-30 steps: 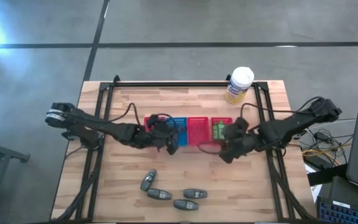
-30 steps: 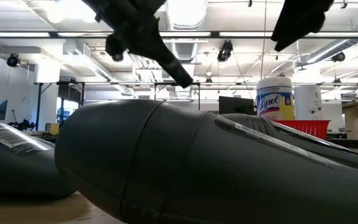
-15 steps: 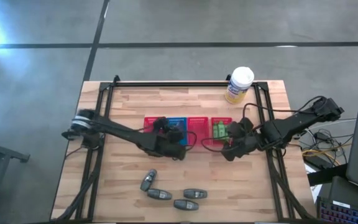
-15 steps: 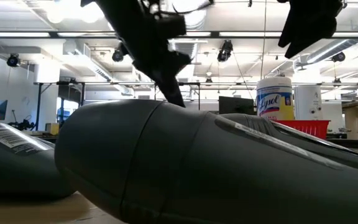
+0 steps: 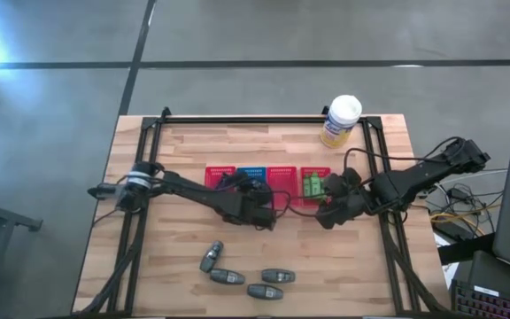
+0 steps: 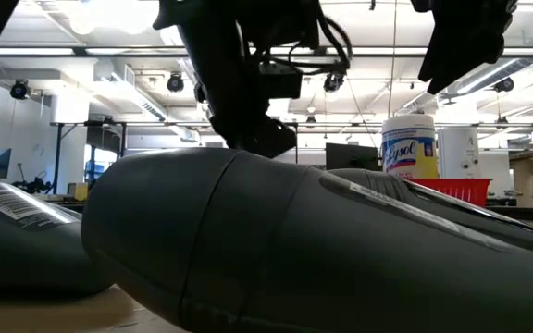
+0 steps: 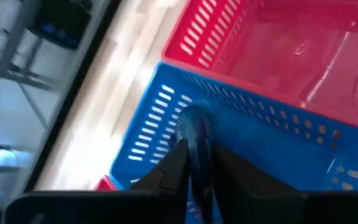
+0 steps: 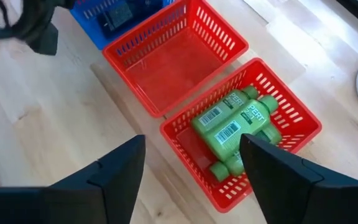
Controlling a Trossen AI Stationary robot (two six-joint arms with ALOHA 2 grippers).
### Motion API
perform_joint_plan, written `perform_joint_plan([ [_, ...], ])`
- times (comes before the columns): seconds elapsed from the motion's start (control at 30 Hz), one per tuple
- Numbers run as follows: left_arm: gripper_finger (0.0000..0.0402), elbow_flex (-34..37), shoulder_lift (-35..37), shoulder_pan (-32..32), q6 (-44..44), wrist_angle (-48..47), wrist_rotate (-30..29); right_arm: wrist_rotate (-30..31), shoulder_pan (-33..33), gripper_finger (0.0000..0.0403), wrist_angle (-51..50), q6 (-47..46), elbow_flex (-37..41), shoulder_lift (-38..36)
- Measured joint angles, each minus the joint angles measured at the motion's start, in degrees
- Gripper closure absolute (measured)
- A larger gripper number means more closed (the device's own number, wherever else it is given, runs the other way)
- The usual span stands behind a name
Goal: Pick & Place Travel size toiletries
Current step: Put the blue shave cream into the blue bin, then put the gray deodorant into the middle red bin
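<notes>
My left gripper (image 5: 266, 216) (image 7: 197, 163) is at the near side of the blue basket (image 5: 251, 175) (image 7: 166, 118), shut on a thin dark razor (image 7: 195, 127). My right gripper (image 5: 329, 209) (image 8: 197, 180) hangs open above the red basket (image 8: 291, 143) in which the green bottles (image 8: 232, 127) (image 5: 312, 185) lie on their sides. Nothing is between its fingers. Several grey oval bottles (image 5: 227, 276) (image 6: 266, 240) lie on the table's near part. Dark items (image 8: 114, 18) rest in the blue basket. My left gripper pinches the thin razor (image 7: 196, 155) between its two fingers, which lie along it. The razor's rounded free end (image 7: 194, 119) sticks out past the fingertips, in front of the blue basket's wall. The fingers slant down; whether the razor touches the basket I cannot tell.
Two more red baskets (image 5: 219, 175) (image 5: 282, 182) stand in the row with the blue one. A white-and-yellow canister (image 5: 341, 120) (image 6: 408, 143) stands at the far right. Black rails (image 5: 264, 118) frame the wooden table.
My left gripper has come down toward the blue basket, still shut on the razor. My right gripper has kept its place.
</notes>
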State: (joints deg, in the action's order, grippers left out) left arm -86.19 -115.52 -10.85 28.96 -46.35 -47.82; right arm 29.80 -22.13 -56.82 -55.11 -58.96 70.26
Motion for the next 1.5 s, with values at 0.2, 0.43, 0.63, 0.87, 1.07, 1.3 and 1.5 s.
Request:
perform_joint_plan([
  [0.2,0.0285,0.22,1.28,1.10,2.41,1.39,14.58,-0.09,0.00,0.0156,0.05,0.85,0.17,0.00],
  [0.43,0.0253,0.30,4.27,0.56,2.14,0.68,23.52,-0.20,0.00,0.0144,0.06,2.12,0.17,0.00],
  [0.63,0.0252,0.30,10.84,-0.90,1.44,0.07,23.67,-1.70,0.00,0.0125,0.13,2.69,0.18,0.00],
  [0.87,0.0252,3.07,19.79,-2.55,-0.91,-0.31,31.03,-8.99,0.00,0.0111,1.08,4.97,0.70,0.00],
  [1.07,0.0252,12.40,25.77,-5.43,6.40,-0.54,40.16,-12.57,-0.02,0.0120,5.99,3.95,3.20,0.00],
  [1.3,0.0252,21.60,29.25,-13.58,28.82,-0.57,40.65,-12.95,-0.11,0.0142,12.13,-2.17,5.75,0.00],
  [1.5,0.0252,24.20,29.40,-19.74,42.45,-0.58,40.46,-12.96,-0.11,0.0132,14.80,-6.97,5.97,1.70],
])
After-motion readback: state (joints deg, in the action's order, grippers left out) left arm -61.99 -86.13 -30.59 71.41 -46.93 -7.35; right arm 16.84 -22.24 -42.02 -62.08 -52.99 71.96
